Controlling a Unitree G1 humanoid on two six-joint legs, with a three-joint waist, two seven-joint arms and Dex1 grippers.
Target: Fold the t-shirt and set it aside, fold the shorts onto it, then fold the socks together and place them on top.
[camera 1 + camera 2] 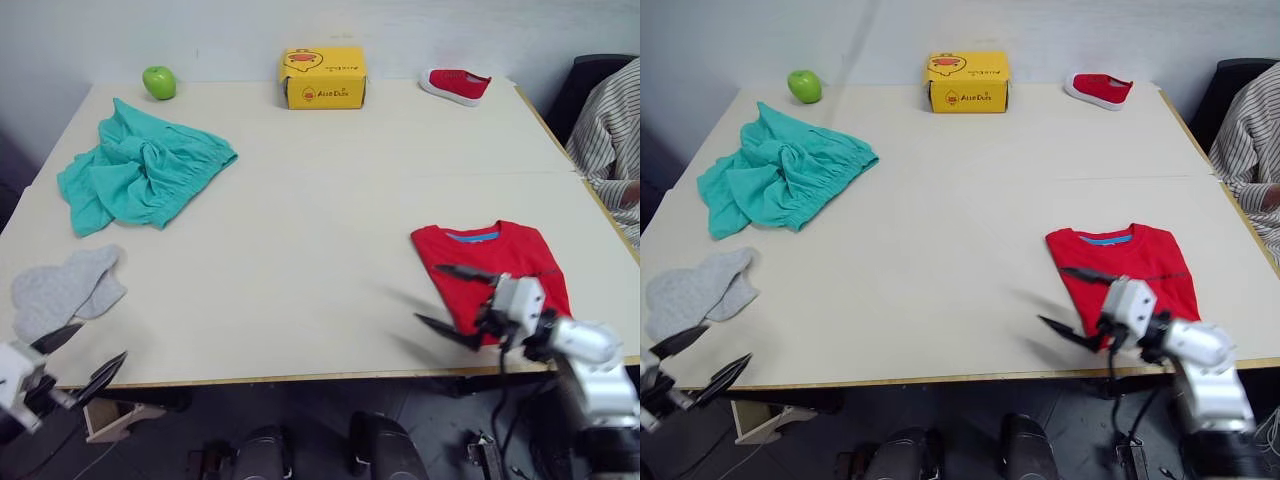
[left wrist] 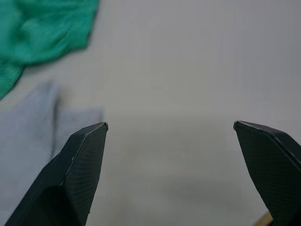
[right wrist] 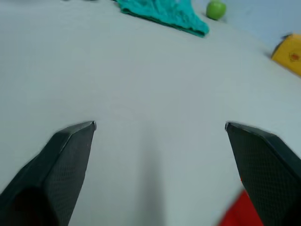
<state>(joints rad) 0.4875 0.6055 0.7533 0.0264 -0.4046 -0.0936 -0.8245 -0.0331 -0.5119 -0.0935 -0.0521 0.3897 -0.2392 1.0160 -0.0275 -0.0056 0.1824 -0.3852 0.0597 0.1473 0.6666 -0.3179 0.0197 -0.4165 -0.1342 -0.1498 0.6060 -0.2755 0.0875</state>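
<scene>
Three garments lie well apart on the pale table (image 1: 300, 260): the t-shirt (image 1: 490, 270) folded at the near right edge, evidently set aside as the stack's base, the shorts (image 1: 140, 175) crumpled far left, the socks (image 1: 65, 290) loose near left. Both pincers are spread and empty, the right gripper (image 1: 455, 303) over the shirt's near-left edge, the left gripper (image 1: 85, 358) just short of the socks. An apple (image 1: 159, 82), yellow box (image 1: 323, 77) and red shoe (image 1: 455, 85) line the far edge by the wall; a seated person's striped sleeve (image 1: 605, 140) shows at right.

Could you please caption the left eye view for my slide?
Folded t-shirt beside the open right gripper; shorts and socks await.
</scene>
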